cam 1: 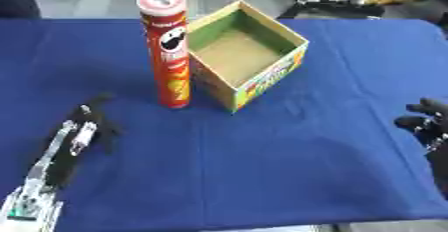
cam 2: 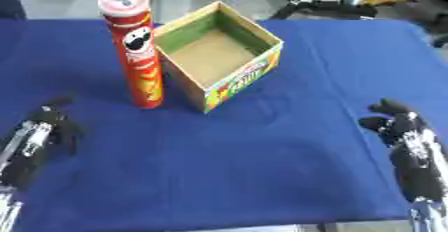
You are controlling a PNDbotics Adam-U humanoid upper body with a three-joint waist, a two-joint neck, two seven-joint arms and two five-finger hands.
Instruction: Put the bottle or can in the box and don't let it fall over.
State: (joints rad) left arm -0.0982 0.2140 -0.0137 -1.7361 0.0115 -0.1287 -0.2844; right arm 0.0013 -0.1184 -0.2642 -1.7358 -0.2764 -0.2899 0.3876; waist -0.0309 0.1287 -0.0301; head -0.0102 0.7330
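The black left hand [cam 1: 83, 126] is lying near the left edge of the blue cloth-covered table [cam 1: 289, 166] and the black right hand [cam 2: 401, 126] near the right edge, both with fingers relaxed and holding nothing. The tall red cardboard chip can [cam 1: 168, 51] is standing upright toward the far edge, just beside the open cardboard box [cam 1: 249, 51]. It is looking light, stiff, smooth and tippy, so gripping around its middle seems best; whether it is touching the box is hard to tell.

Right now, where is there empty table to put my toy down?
Bare blue cloth lies wide between the left hand and right hand, in front of the box. It is crowded where the red can stands beside the box.
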